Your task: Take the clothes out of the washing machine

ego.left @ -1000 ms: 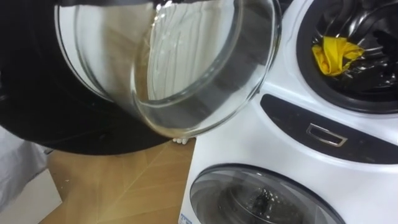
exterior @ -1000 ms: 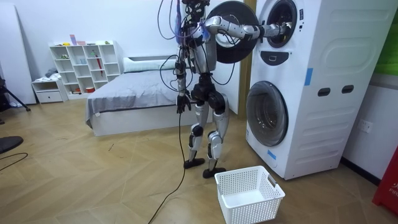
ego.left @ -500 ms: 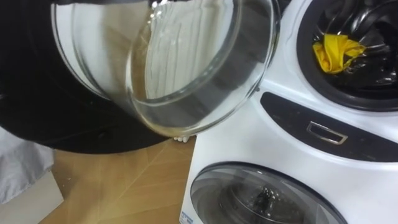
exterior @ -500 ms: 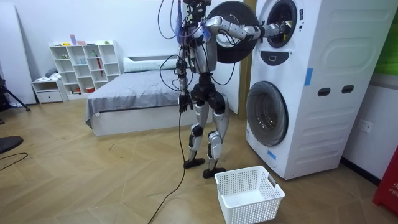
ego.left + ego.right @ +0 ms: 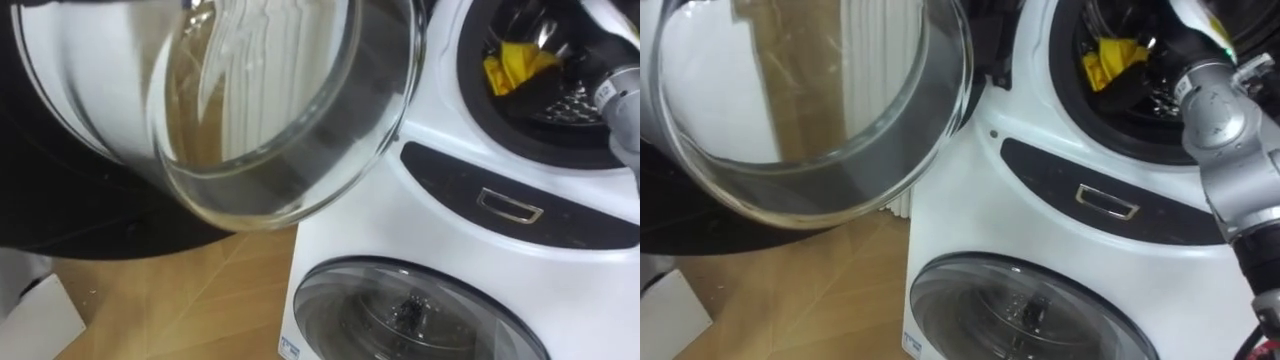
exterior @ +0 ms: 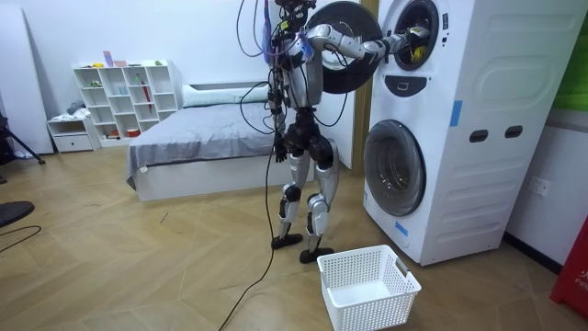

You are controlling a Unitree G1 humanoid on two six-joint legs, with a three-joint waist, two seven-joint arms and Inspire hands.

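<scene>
Where the clothes are: a yellow cloth (image 5: 512, 62) is bunched in the upper drum (image 5: 572, 108), upper right of the frame, and isn't lifted out yet.
Right hand (image 6: 405, 40): it's reached into that drum, right by the cloth. Whether the fingers are closed on it can't be told, since too much is hidden.
Left hand (image 6: 276, 150): it's hung at the robot's side, mid-frame in the room view. The fingers are open.
Glass door (image 5: 280, 140): it's swung wide to the upper left, presumably so the opening is left free for the arm. It's a deep clear bowl, smooth and shiny, set in a black ring.
Drum: perforated, ridged metal.
Washing machine (image 6: 478, 138): a glossy white box with two round doors stacked. The lower door (image 5: 400, 315) is shut.
Basket (image 6: 367, 287): white plastic lattice, parked on the wood floor (image 6: 138, 257) at lower middle, likely placed to catch what gets pulled out.
</scene>
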